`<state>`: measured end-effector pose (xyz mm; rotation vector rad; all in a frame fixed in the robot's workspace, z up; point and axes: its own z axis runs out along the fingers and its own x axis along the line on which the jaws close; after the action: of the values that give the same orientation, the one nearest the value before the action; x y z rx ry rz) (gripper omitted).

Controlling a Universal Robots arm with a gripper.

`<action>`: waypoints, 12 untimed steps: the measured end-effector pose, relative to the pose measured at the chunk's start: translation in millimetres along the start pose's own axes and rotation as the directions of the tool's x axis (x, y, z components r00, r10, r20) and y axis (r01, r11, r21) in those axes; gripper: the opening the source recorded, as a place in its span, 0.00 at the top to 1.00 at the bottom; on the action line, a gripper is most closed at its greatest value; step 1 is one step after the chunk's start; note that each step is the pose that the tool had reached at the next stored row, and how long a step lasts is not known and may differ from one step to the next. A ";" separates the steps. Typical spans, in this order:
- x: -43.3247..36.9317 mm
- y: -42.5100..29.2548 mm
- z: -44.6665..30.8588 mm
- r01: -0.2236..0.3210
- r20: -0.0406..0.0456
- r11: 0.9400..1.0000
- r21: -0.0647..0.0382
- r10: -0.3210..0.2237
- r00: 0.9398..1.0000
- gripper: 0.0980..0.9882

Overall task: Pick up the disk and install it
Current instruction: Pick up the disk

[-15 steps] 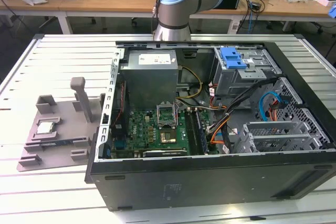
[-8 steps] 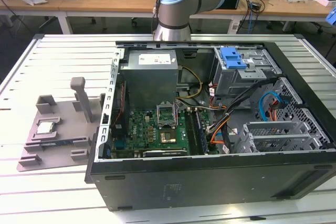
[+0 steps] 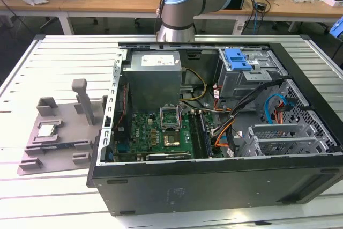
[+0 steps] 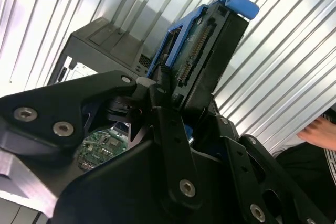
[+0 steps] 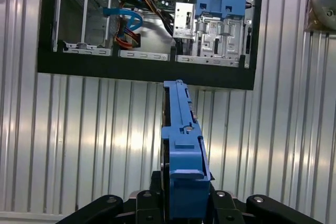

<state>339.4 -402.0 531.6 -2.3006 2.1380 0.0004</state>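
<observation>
In both wrist views my gripper (image 5: 181, 205) (image 4: 176, 103) is shut on the disk (image 5: 181, 145) (image 4: 205, 51), holding it on edge by one end. The blue carrier frame runs along the disk's edges, and its connector side shows in the second wrist view. In the first wrist view the disk hangs over the ribbed metal table, outside the open computer case (image 5: 147, 72) and apart from its black side wall. Beyond that wall lie the drive cage with the blue latch (image 5: 218, 14) and a bare metal bay (image 5: 84, 19). The exterior view has the arm's upper joint (image 3: 185, 4) behind the case.
The open case (image 3: 214, 186) lies on the ribbed table with the motherboard (image 3: 161, 132), power supply (image 3: 155, 73), cables and blue-latched cage (image 3: 238, 60) inside. A grey fixture (image 3: 59, 127) holding a small chip (image 3: 47, 130) sits at the exterior view's left. A person's hand (image 4: 320, 129) shows nearby.
</observation>
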 end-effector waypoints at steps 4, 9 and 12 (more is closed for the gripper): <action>10.5 7.3 8.0 0.000 0.000 1.000 0.000 0.000 1.000 0.70; 18.6 18.1 18.1 0.000 0.000 1.000 -0.001 0.000 1.000 0.70; 24.9 29.4 27.1 0.000 0.000 1.000 -0.001 0.000 1.000 0.70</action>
<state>311.9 -429.0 504.5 -2.3012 2.1386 0.0009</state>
